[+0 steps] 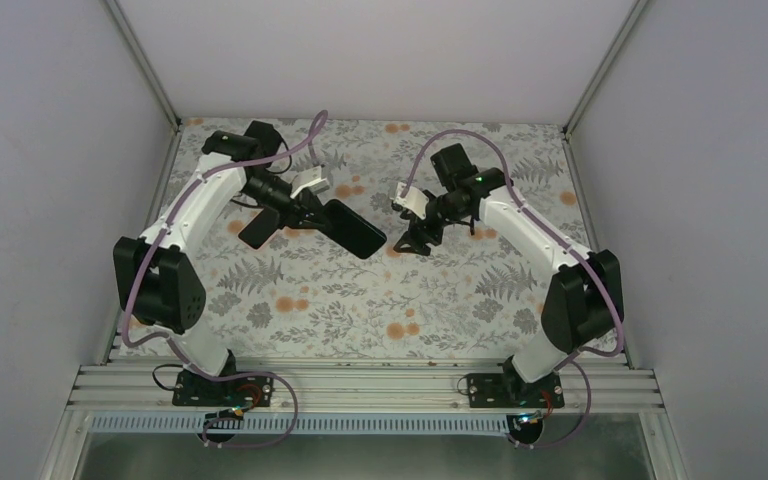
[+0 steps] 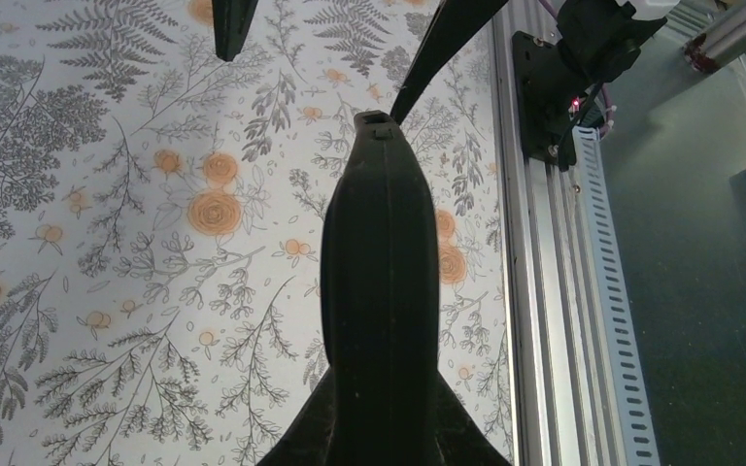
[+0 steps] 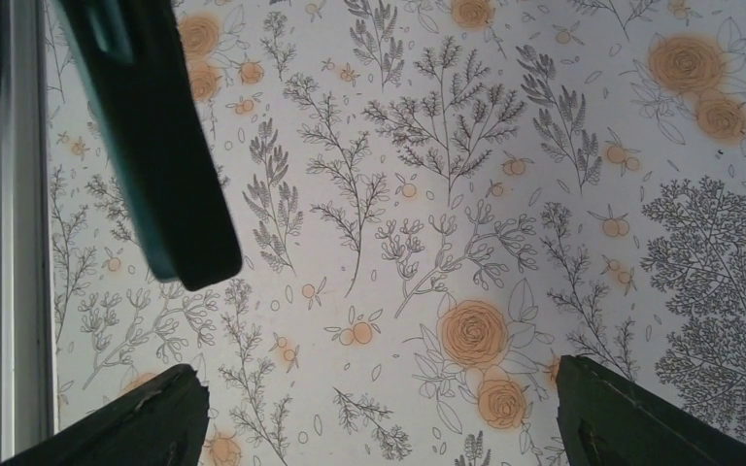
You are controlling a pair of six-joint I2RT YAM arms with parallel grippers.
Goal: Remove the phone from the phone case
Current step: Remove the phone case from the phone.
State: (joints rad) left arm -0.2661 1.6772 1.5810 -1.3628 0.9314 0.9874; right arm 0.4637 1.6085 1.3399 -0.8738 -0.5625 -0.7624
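The left claw [image 1: 312, 212] is clamping shut on one end of the dark phone case [image 1: 353, 229], holding it tilted above the floral bench [image 1: 360, 310]. The right claw [image 1: 410, 241] is hanging spread wide near the case's free end, gripping nothing.

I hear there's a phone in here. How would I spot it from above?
Start at the flower-patterned table and follow the white left arm out to its tool. The phone is the flat black slab jutting from that tool toward the middle of the table. It is the only smooth rectangle being held; the right tool facing it holds nothing.
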